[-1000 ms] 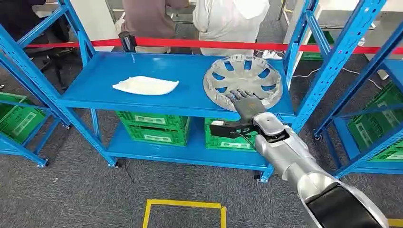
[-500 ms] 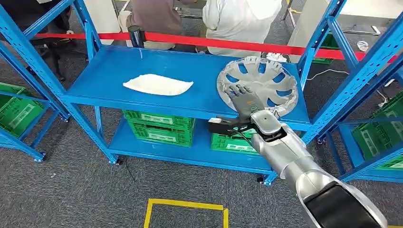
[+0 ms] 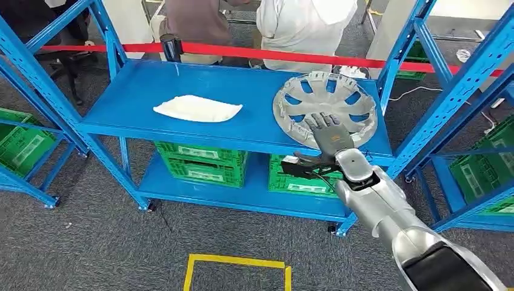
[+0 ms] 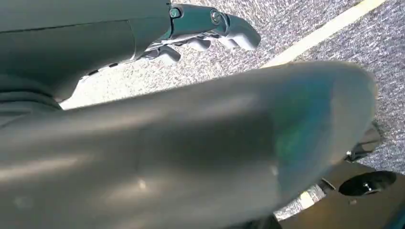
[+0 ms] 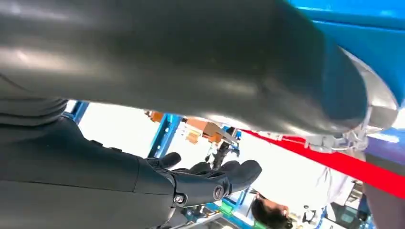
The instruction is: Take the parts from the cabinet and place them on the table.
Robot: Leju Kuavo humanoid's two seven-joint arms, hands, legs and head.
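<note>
Both parts sit on the blue cabinet shelf (image 3: 139, 109), nothing moved off; my right hand (image 3: 329, 132), fingers spread, holding nothing, lies over the near rim of the silver hubcap (image 3: 325, 101); white panel (image 3: 197, 108) untouched; left hand (image 4: 210, 29) hangs open, holding nothing.

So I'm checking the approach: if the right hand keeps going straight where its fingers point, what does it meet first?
Most likely the silver spoked wheel cover on the blue shelf: the right hand overlaps its near rim already, though contact is unclear.
</note>
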